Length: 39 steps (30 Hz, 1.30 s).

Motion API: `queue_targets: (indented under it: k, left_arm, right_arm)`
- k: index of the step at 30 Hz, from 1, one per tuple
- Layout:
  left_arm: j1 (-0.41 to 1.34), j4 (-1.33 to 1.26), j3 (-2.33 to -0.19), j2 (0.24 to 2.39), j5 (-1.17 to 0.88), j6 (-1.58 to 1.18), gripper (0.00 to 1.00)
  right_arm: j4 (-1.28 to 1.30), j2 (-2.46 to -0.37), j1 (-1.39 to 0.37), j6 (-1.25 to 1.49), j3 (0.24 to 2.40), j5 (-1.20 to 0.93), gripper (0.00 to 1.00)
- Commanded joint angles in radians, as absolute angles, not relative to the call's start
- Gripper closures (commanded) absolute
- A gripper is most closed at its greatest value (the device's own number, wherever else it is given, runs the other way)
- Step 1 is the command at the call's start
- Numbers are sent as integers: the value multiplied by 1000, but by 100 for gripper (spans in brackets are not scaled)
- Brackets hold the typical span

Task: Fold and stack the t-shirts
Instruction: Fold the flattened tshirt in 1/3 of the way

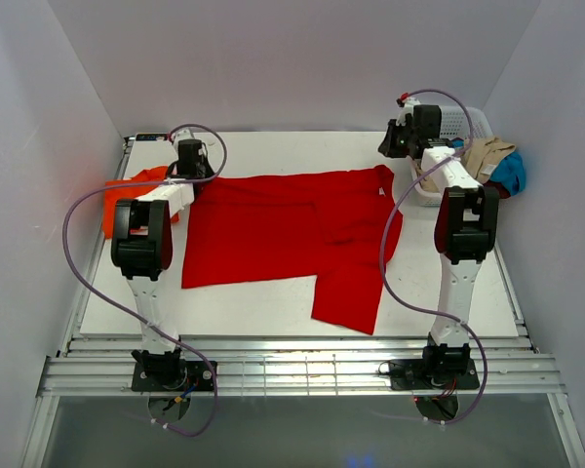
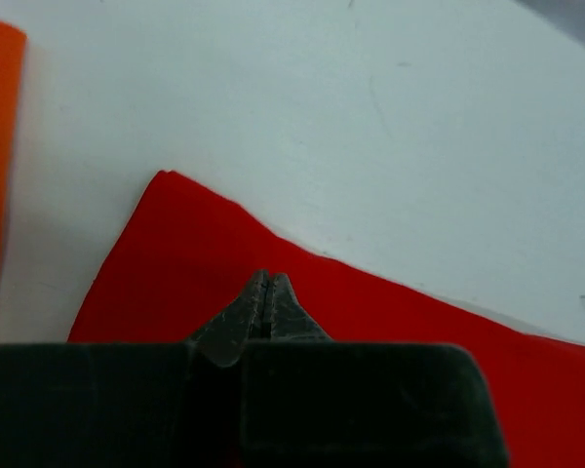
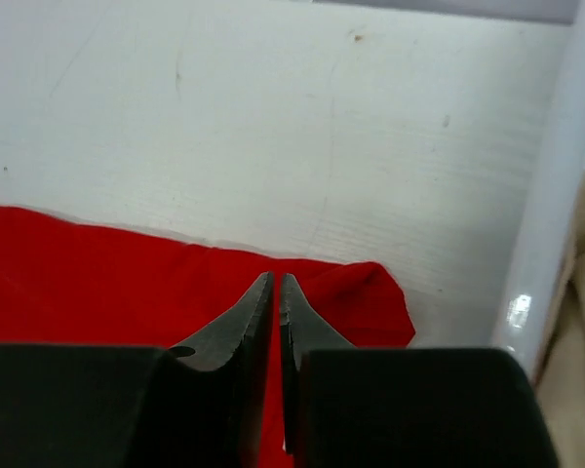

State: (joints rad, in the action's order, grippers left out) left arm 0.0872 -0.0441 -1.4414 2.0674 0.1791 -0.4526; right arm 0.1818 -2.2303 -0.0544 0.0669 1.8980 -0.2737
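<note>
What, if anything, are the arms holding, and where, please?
Cannot be told: both jaws sit shut at far corners of the large red cloth t-shirt.

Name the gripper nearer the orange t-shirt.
Left. The left gripper sits over a corner of the red t-shirt, beside the orange t-shirt; the right gripper is at its far-right corner.

The left arm (image 1: 141, 234) hides part of the orange t-shirt (image 1: 115, 190) at the left edge of the bench (image 1: 273, 302), the right arm (image 1: 465, 224) part of the basket (image 1: 465, 122).
</note>
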Motion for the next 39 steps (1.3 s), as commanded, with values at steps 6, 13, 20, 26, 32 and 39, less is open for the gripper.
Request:
queue_targets:
  k: [6,13,20,26,32,39]
  left_arm:
    - [83,41,-1493,2131,236,-443,100]
    - [83,49,-1489,2154,249,-448,100]
    - [78,58,-1479,2177,238,-457,100]
    - [72,63,-1485,2200,235,-457,100]
    - [55,84,-1506,2233,225,-463,100]
    - [37,95,-1503,2235,219,-469,100]
  right_arm:
    - [139,-2321,-52,107,1930,-384,88]
    - [237,-2352,-52,104,1933,-255,89]
    - [331,-2364,-52,92,1925,-68,89]
    - [405,-2419,-52,86,1988,-20,89]
    - [459,-2454,-52,87,2020,58,89]
    - [485,-2439,-41,89,2019,126,89]
